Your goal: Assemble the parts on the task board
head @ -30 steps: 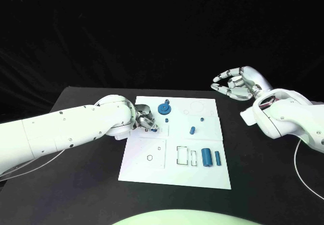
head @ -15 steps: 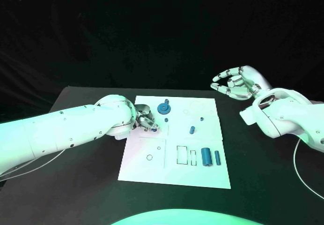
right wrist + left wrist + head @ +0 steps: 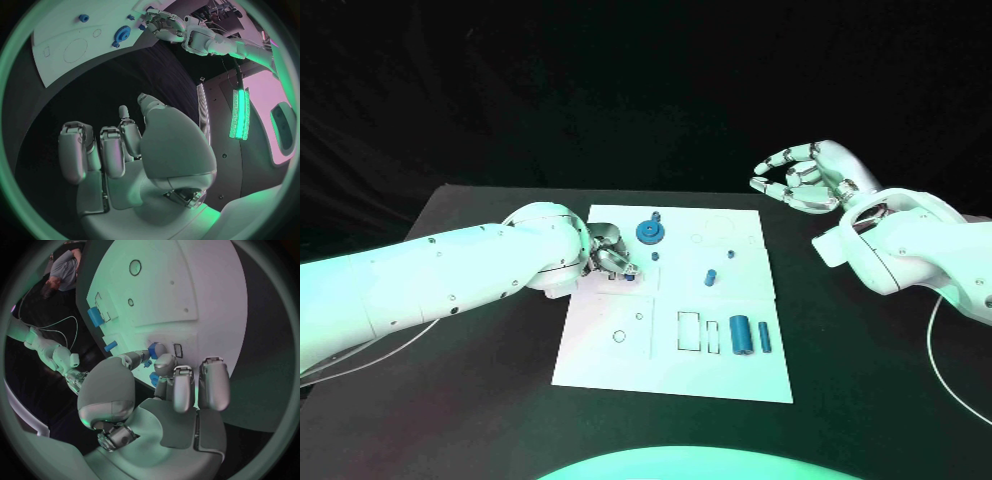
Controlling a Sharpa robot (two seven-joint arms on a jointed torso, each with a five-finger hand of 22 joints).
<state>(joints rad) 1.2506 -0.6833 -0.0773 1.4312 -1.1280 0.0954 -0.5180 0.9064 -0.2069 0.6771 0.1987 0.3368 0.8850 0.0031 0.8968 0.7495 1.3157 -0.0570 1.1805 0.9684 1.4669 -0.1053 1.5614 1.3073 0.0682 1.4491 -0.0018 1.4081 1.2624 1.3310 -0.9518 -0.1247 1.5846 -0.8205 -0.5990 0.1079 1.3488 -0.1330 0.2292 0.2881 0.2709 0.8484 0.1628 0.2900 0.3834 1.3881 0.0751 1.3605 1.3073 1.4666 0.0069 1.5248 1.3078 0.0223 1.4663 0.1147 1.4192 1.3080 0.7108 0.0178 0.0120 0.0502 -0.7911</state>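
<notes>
Blue parts lie on the white task board [image 3: 672,362] on the black table [image 3: 488,400] in the head view: a gear [image 3: 651,233], a short peg [image 3: 711,277] and two cylinders [image 3: 741,336]. The left hand [image 3: 607,255] hovers over the board's left part, its fingers [image 3: 626,266] curled on a small blue part [image 3: 630,273], mostly hidden. The right hand [image 3: 808,178] hovers right of the board, fingers curled nearly shut, holding nothing. In the left wrist view, fingertips [image 3: 164,359] pinch that part [image 3: 153,350] above the board; its shape is unclear.
</notes>
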